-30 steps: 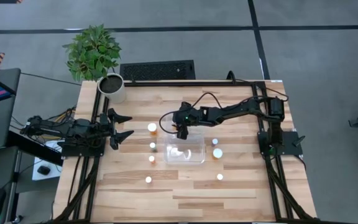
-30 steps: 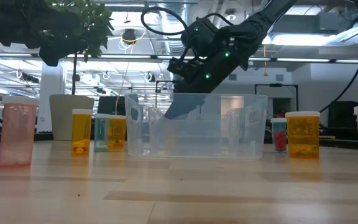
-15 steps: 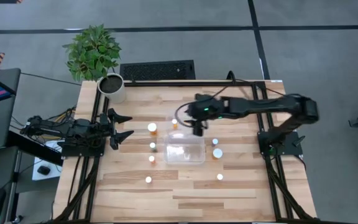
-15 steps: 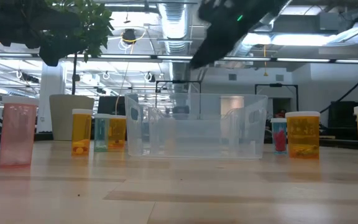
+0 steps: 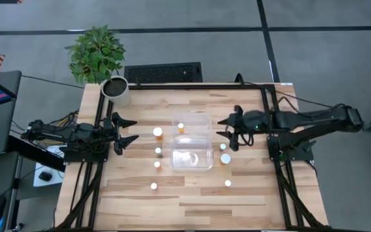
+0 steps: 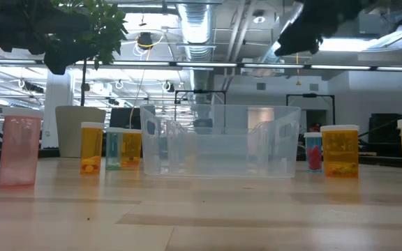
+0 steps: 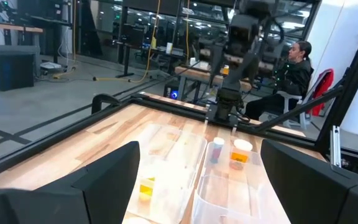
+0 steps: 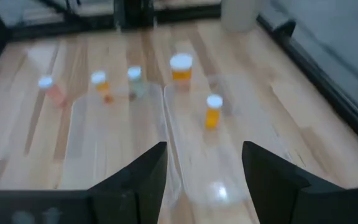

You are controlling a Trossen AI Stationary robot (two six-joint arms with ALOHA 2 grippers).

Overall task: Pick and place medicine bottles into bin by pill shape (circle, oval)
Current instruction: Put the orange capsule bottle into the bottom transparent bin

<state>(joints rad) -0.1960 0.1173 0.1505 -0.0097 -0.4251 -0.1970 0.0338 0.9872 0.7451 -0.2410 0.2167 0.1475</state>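
Bottles: small orange bottles (image 5: 226, 158) with white caps stand on the table around the bin; one bottle (image 5: 181, 127) stands inside it.
Bin: the clear bin (image 5: 202, 138) sits mid-table, its long side running 9 to 3.
Right gripper: the right gripper (image 5: 227, 127) hangs in the air at the bin's 3 o'clock, fingers apart, holding nothing.
Nearest: two bottles wait just at its 6 o'clock, so the right arm is closer.
Left gripper: the left gripper (image 5: 129, 131) waits wide open at the table's 9 o'clock edge.
Hard to see: the pill shapes are too small to tell.
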